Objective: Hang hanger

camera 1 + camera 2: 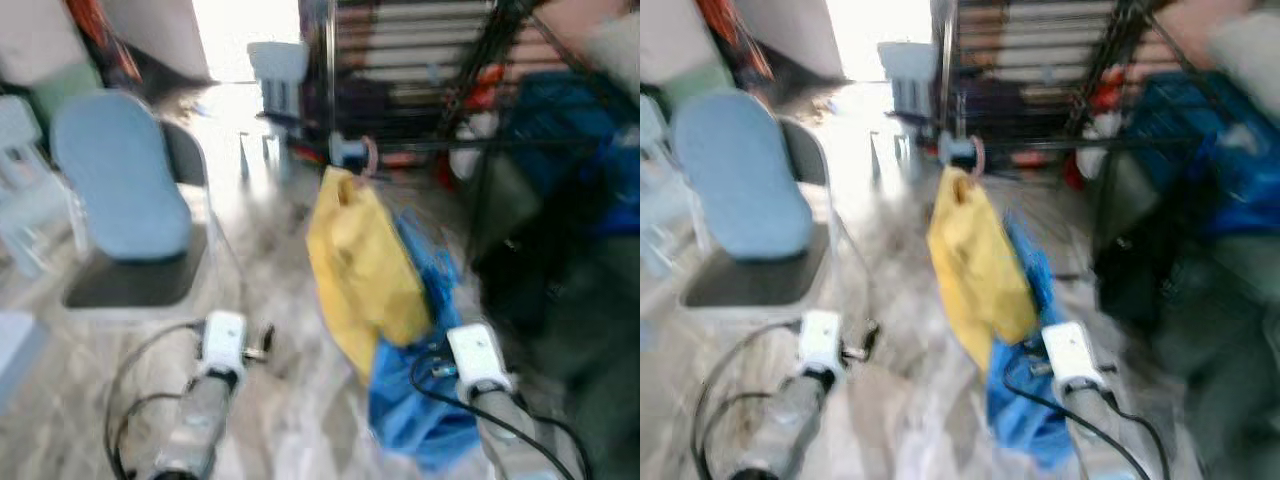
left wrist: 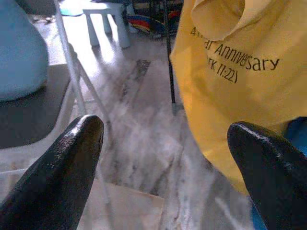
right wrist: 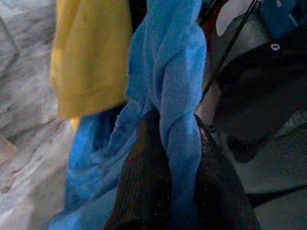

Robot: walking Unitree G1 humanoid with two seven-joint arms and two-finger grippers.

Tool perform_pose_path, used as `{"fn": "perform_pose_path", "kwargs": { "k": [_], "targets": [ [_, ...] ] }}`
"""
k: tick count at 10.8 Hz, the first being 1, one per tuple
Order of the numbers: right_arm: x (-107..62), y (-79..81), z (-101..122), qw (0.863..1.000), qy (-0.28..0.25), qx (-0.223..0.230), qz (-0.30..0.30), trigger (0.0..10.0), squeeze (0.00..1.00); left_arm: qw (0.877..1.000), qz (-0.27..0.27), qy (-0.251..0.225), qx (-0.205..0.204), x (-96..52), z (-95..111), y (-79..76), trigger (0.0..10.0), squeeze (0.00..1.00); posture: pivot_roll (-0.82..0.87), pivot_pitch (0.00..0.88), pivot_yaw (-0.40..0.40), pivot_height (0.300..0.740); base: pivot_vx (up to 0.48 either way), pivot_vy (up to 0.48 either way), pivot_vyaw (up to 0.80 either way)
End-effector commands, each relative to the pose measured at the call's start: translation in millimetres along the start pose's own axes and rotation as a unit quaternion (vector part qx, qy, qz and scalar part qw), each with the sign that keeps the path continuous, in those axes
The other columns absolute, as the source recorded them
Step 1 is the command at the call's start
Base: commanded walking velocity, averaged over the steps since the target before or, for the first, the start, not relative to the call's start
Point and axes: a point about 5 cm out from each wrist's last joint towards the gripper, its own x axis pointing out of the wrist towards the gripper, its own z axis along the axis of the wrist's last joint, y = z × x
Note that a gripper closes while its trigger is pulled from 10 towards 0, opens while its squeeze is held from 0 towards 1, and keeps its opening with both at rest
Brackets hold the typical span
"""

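Note:
A yellow garment (image 1: 365,270) with black print (image 2: 242,62) hangs from a pinkish hanger hook (image 1: 370,158) on a dark clothes rail (image 1: 480,145). Both head views are blurred. Just behind and below the yellow one hangs a blue garment (image 1: 415,400). My right gripper (image 3: 180,143) is shut on a twisted fold of that blue cloth (image 3: 175,81), low at its right side. To the left of the yellow garment, my left gripper (image 2: 165,139) is open with nothing between its fingers, and mostly floor shows between them.
A chair with a blue back (image 1: 120,190) and dark seat stands at the left, close to my left arm. A white stool (image 1: 278,70) is further back. Dark and blue things are at the right. Marbled floor (image 1: 270,250) lies between.

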Motion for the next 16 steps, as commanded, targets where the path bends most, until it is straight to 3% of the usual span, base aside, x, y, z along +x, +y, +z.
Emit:
{"fn": "perform_pose_path", "kwargs": {
  "k": [1, 6, 10, 16],
  "targets": [
    [2.9, -4.0, 7.8, 1.000, -0.014, -0.001, -0.004, 10.0, 0.00, 1.000, 0.003, 0.003, 0.002, -0.7, -0.6, 0.5, 10.0, 0.00, -0.21, 0.000, 0.074, 0.740, -0.311, 0.000, 0.00],
    [-4.6, 2.3, -4.2, 1.000, 0.011, 0.011, -0.009, 10.0, 0.00, 1.000, -0.008, 0.011, 0.007, -3.2, -4.7, -2.7, 10.0, 0.00, -0.22, 0.000, 0.091, 0.740, -0.313, 0.000, 0.00],
    [-27.9, 14.3, -27.6, 0.999, 0.048, 0.013, 0.012, 10.0, 0.00, 0.999, -0.010, 0.034, 0.011, -29.2, -22.0, 0.9, 10.0, 0.00, -0.19, 0.000, 0.093, 0.740, -0.233, 0.000, 0.00],
    [-73.2, 10.8, -39.5, 0.996, 0.082, 0.023, 0.029, 10.0, 0.00, 0.999, 0.027, 0.038, -0.009, -68.2, -16.5, 6.2, 10.0, 0.00, -0.19, 0.000, 0.065, 0.740, 0.000, 0.000, 0.00]
  ]
}}
